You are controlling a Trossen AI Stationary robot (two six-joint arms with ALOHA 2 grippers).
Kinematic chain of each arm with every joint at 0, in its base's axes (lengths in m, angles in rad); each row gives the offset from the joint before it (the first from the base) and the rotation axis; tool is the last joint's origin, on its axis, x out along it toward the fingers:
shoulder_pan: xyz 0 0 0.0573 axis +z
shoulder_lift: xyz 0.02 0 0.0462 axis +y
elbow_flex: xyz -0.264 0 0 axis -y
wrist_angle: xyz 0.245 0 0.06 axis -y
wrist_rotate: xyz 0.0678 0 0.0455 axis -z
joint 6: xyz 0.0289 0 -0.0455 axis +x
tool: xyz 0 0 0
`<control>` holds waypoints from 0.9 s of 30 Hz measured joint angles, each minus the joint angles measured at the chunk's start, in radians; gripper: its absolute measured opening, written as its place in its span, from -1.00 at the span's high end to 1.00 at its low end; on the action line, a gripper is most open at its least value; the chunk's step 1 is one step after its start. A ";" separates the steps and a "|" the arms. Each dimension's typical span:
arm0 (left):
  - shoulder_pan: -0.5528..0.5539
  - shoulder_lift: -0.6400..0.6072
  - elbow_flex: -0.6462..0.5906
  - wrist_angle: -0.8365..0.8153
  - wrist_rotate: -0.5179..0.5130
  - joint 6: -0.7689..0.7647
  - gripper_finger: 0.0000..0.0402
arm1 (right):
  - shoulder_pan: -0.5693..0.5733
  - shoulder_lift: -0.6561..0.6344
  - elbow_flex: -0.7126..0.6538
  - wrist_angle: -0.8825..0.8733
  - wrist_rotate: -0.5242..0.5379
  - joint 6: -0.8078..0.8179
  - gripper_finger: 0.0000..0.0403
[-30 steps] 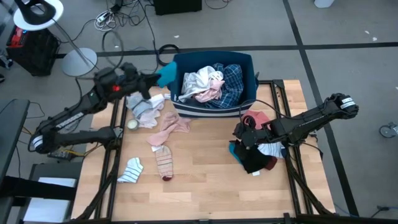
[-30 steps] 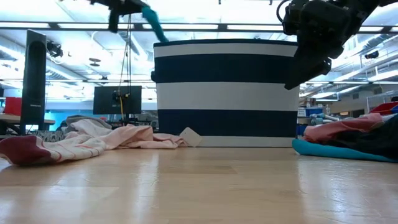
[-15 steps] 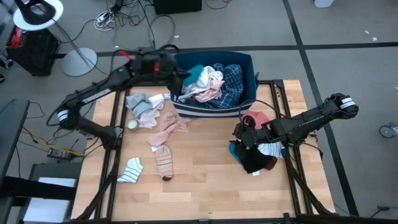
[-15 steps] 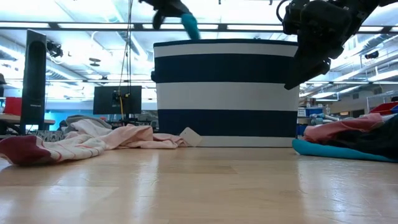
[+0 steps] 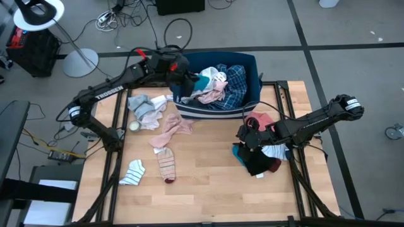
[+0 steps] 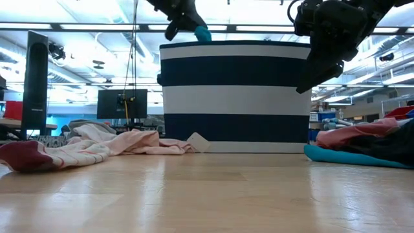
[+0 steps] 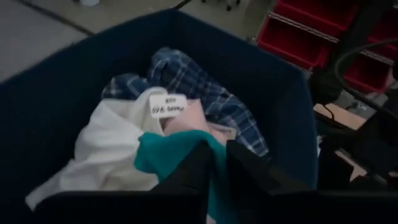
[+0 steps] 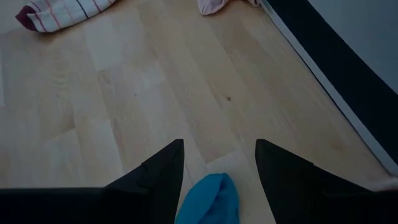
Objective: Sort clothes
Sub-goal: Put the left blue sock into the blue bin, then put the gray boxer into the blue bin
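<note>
From above, the left claw (image 5: pixel 189 80) is over the left part of the blue bin (image 5: pixel 251 63) at the far edge of the table (image 5: pixel 208 189), its fingers pinched on a teal garment (image 5: pixel 203 81) that hangs onto the heap inside. That heap holds a white piece (image 5: pixel 201 94), a pink piece (image 5: pixel 218 81) and a blue plaid shirt (image 5: pixel 235 79). Left of the bin lie a grey garment (image 5: pixel 146 108) and, nearer, a pale pink garment (image 5: pixel 172 128), a striped pink sock (image 5: pixel 166 163) and a white-and-blue sock (image 5: pixel 133 171). The right claw (image 5: pixel 245 135) hovers at the table's right side above a pile of dark, red and teal clothes (image 5: pixel 260 154).

At table height, the left claw (image 6: pixel 183 18) holds the teal garment (image 6: pixel 203 33) at the bin's (image 6: pixel 235 97) top rim; the right claw (image 6: pixel 318 58) hangs in front of the bin's right side.

From the left wrist, the closed fingers (image 7: pixel 205 168) grip the teal garment (image 7: pixel 168 152) over the white piece (image 7: pixel 106 149) and plaid shirt (image 7: pixel 199 84).

From the right wrist, the right claw's fingers (image 8: pixel 163 171) stand spread apart, empty, over bare wood (image 8: pixel 124 93), with a blue cloth (image 8: pixel 208 198) between them below.
</note>
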 joint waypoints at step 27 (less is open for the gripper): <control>0.124 -0.156 -0.171 -0.404 -0.250 0.027 0.51 | 0.000 0.000 0.000 -0.001 -0.026 -0.009 0.01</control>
